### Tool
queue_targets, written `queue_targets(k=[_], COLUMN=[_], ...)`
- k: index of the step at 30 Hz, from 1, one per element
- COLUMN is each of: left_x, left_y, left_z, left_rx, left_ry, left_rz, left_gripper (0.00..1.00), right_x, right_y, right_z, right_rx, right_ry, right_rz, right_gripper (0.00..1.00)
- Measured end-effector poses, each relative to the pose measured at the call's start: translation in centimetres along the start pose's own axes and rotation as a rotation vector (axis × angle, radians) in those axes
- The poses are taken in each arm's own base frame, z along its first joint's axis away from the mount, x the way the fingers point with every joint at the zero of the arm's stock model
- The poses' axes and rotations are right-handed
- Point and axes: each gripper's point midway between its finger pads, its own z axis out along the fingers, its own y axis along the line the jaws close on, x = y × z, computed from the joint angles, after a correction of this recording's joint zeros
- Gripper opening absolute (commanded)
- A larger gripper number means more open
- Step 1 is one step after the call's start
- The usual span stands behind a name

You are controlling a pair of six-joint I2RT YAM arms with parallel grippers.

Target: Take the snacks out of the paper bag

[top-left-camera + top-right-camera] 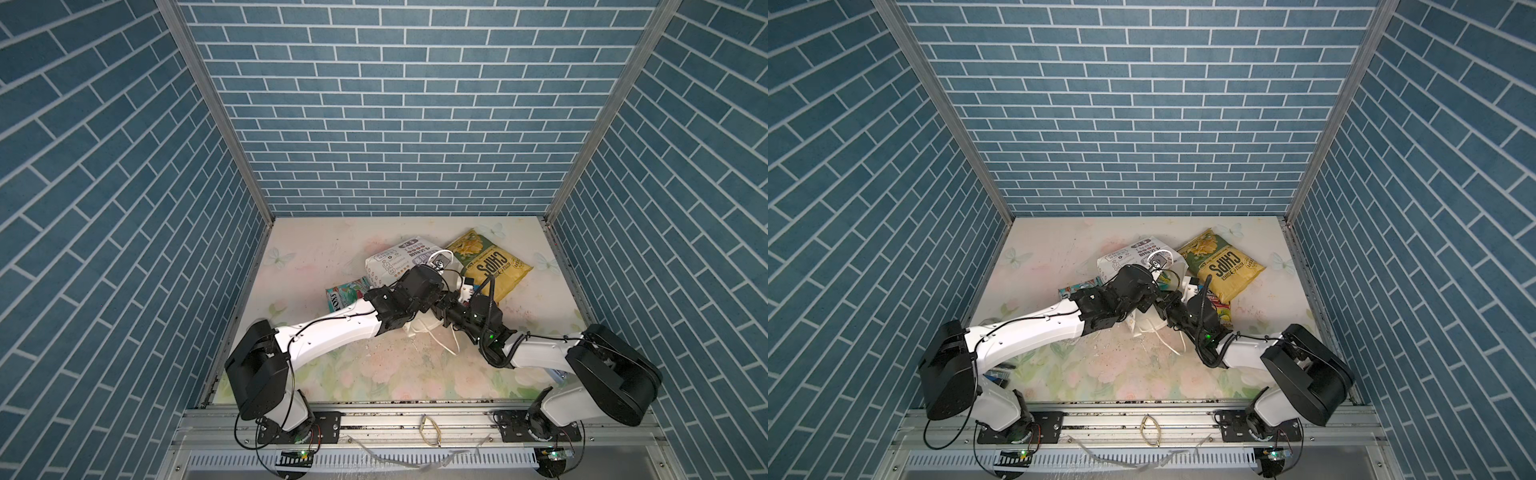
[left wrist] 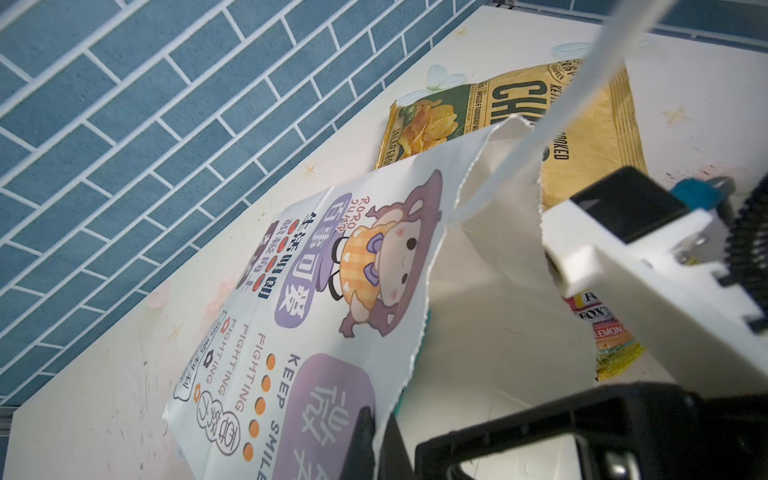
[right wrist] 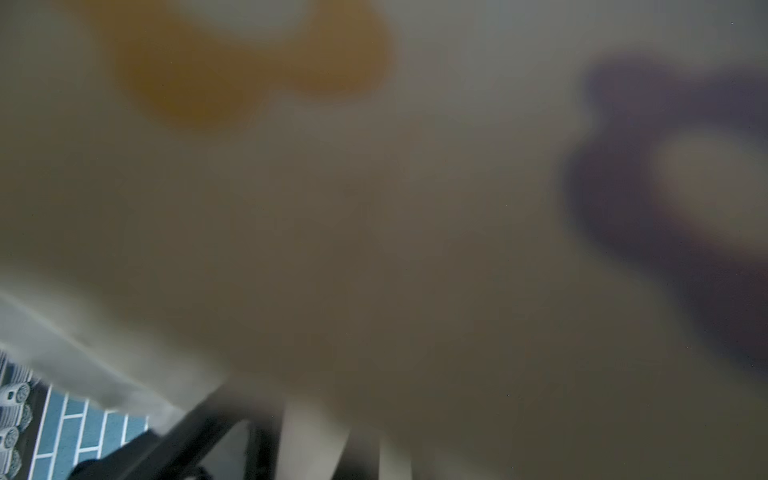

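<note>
- chips [image 1: 486, 259], a teal pouch [image 1: 343, 297] and a lemon pouch [image 2: 611, 332] lie out on the worktop [image 1: 332, 374] beside the toppled bag [image 2: 316, 332].
- left gripper [image 2: 380, 432]: jaws clamped on the bag's torn rim.
- right gripper [image 2: 573, 266] reaches into the mouth; its jaws are hidden, so their state cannot be told.
- the right wrist view is all blur; pouches inside the bag can't be seen, though probably some are left.

Left arm [image 1: 332, 328], right arm [image 1: 540, 353] angled inward, wrists close together, left jaws clamped, right jaws hidden.

The left gripper [image 2: 379, 442] pinches the torn paper bag [image 2: 316, 316]. A CHIPS bag [image 2: 590, 137] lies behind it, a FOX'S pouch [image 2: 611, 338] near it.
</note>
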Motion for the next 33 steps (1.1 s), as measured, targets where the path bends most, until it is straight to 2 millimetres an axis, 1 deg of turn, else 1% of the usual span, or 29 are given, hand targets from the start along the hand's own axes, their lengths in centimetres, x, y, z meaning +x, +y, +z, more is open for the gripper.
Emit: queue_targets(k=[2, 5, 9, 12, 16, 20, 26, 33], left_x=[-0.1, -0.4, -0.5, -0.5, -0.4, -0.5, -0.6, -0.6], left_y=[0.1, 0.3, 0.6, 0.8, 0.6, 0.3, 0.1, -0.2], left_z=[-0.1, -0.3, -1.0, -1.3, -1.2, -1.1, -1.1, -0.9], left_rx=[-0.001, -0.003, -0.003, -0.003, 0.005, 0.018, 0.028, 0.041], left_ry=[-0.005, -0.016, -0.029, -0.04, -0.051, -0.056, -0.07, -0.078], left_rz=[0.001, -0.001, -0.004, -0.007, -0.009, -0.011, -0.017, -0.02], left_gripper=[0.0, 0.0, 0.0, 0.0, 0.0, 0.0, 0.0, 0.0], right_x=[-0.2, -1.3, -3.2, -4.1, -4.6, -4.4, -4.3, -4.3], right_y=[0.3, 1.3, 2.9, 3.7, 3.5, 2.9, 2.4, 0.6], right_z=[0.0, -0.4, -1.7, -2.5, -2.7, -2.4, -1.3, 0.5], right_rx=[-0.019, -0.052, -0.088, -0.1, -0.069, -0.04, -0.015, 0.025], right_ry=[-0.035, -0.11, -0.221, -0.275, -0.312, -0.32, -0.32, -0.323], right_rz=[0.032, 0.06, 0.081, 0.084, 0.083, 0.089, 0.117, 0.158], right_gripper=[0.27, 0.35, 0.36, 0.35, 0.35, 0.35, 0.35, 0.35])
